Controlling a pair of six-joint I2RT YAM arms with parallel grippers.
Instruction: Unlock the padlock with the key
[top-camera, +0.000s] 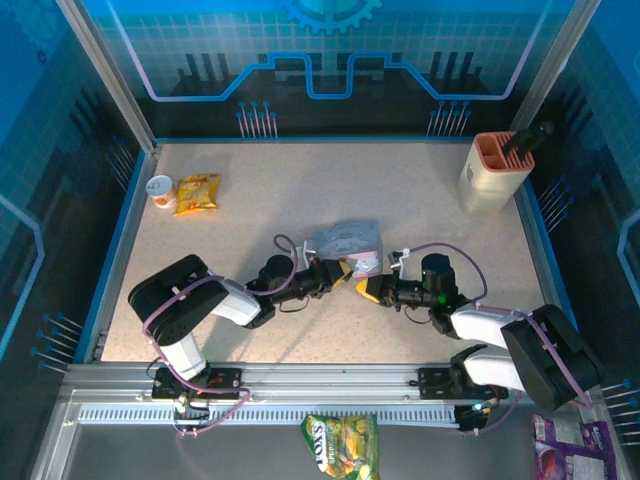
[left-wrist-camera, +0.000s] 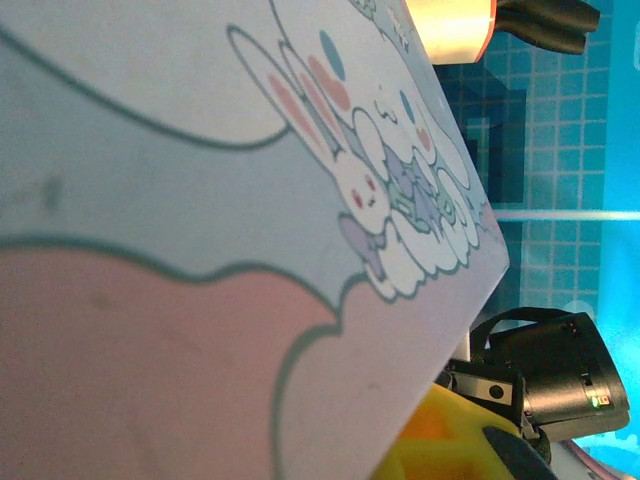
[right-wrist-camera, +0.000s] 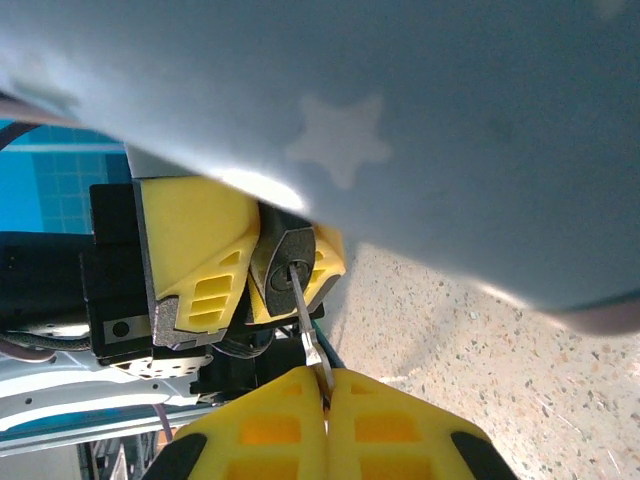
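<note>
The dark padlock (right-wrist-camera: 287, 262) is clamped between the yellow fingers (right-wrist-camera: 195, 258) of my left gripper (top-camera: 340, 272), keyhole end facing the right gripper. The thin silvery key (right-wrist-camera: 308, 335) is pinched in my right gripper (right-wrist-camera: 327, 388), and its tip sits in the padlock's keyhole. In the top view the right gripper (top-camera: 368, 289) meets the left one nose to nose, just in front of the grey-blue tin (top-camera: 348, 243). The tin's lid with cartoon rabbits (left-wrist-camera: 250, 200) covers most of the left wrist view and hides the padlock there. The shackle is hidden.
The tin's side (right-wrist-camera: 420, 120) looms close above both grippers. A yellow snack bag (top-camera: 197, 192) and a small cup (top-camera: 160, 188) lie at the back left. A beige holder with an orange top (top-camera: 497, 170) stands at the back right. Another snack bag (top-camera: 342, 443) lies below the table's front rail.
</note>
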